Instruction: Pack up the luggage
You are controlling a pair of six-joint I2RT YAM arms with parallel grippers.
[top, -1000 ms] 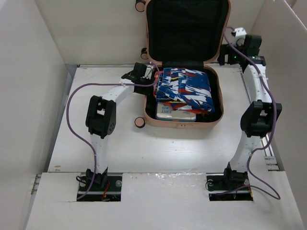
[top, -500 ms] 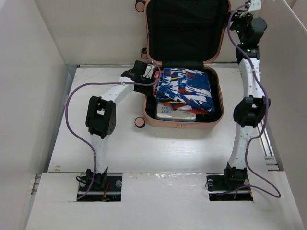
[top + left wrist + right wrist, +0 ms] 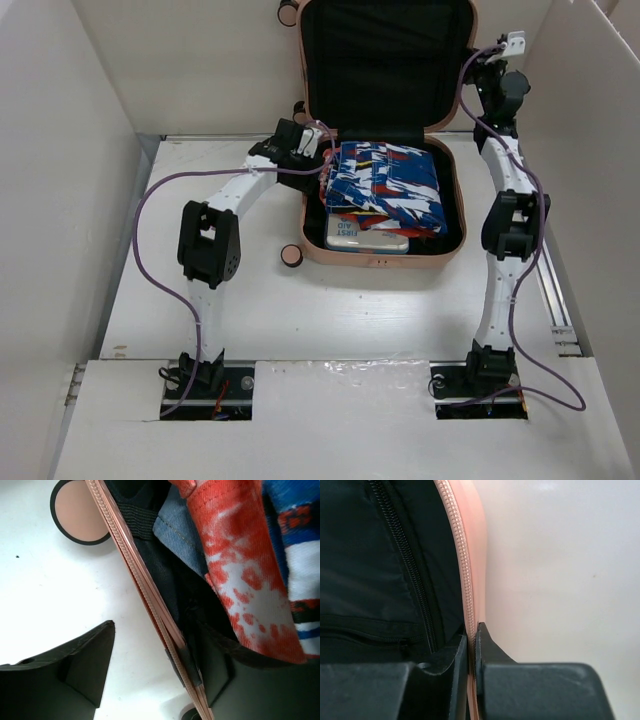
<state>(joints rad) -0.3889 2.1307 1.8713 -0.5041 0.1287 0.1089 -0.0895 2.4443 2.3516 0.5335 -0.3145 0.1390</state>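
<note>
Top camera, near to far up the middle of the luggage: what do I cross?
Luggage front rim → first-aid box → folded clothes → lid, open and upright.

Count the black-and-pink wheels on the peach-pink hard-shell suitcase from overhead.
3 wheels: one at the lid's upper-left corner, one at its lower-left corner, one at the base's near-left corner. The left gripper may hide a fourth.

The suitcase [image 3: 380, 262] lay at the back of the surface [image 3: 200, 300], its lid [image 3: 385, 60] upright behind the base. In the base, a folded cloth [image 3: 385, 185] lay on a box [image 3: 365, 240]. The left jaws straddled the base's left rim; the right jaws gripped the lid's right edge.
</note>
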